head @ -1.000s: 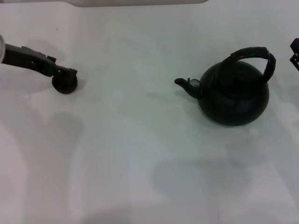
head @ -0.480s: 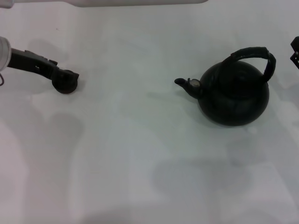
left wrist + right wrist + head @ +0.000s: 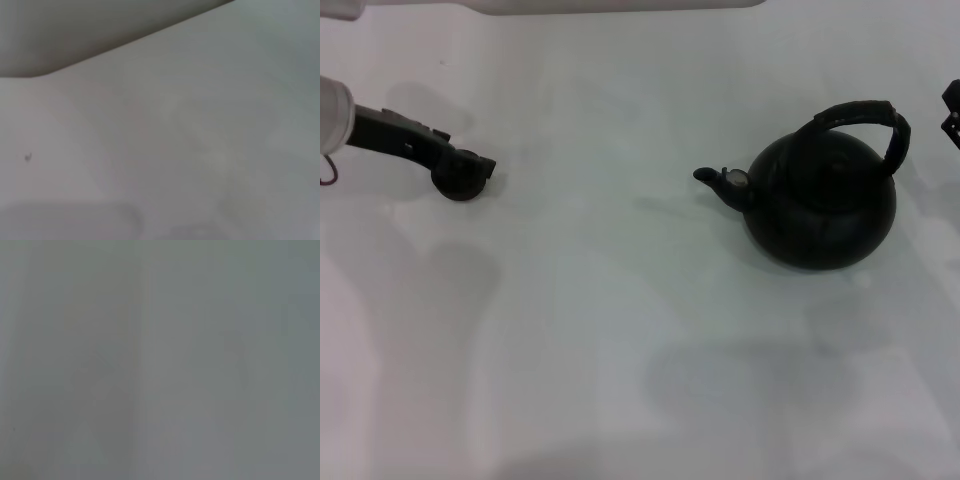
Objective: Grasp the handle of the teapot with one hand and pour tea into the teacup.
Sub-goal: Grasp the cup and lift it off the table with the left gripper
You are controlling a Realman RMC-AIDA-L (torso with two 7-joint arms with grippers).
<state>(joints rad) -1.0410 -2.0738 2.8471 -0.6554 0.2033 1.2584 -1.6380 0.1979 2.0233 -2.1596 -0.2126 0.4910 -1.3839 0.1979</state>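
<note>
Fingers of the left gripper lie against the teacup at the far left of the white table; the dark parts of gripper and cup run together in the head view, so I cannot tell if the cup is really clamped or only touched, and I cannot tell how wide the jaws stand; behind the gripper the black body of the hand leads up and to the left into a silver-white cylindrical wrist at the edge of the picture; the teacup is small, round and black, it rests on the table surface, and it is well apart from the teapot; the teapot stands upright on the right half of the table, round and matte black, with its short spout turned toward the side of the cup; the handle makes a thick arch over the top of the pot and nothing holds it; the right gripper shows only as a small black piece at the right edge, near the handle but not touching it, and whether it is wide or narrow I cannot tell; both wrist views show only pale blurred surface.
</note>
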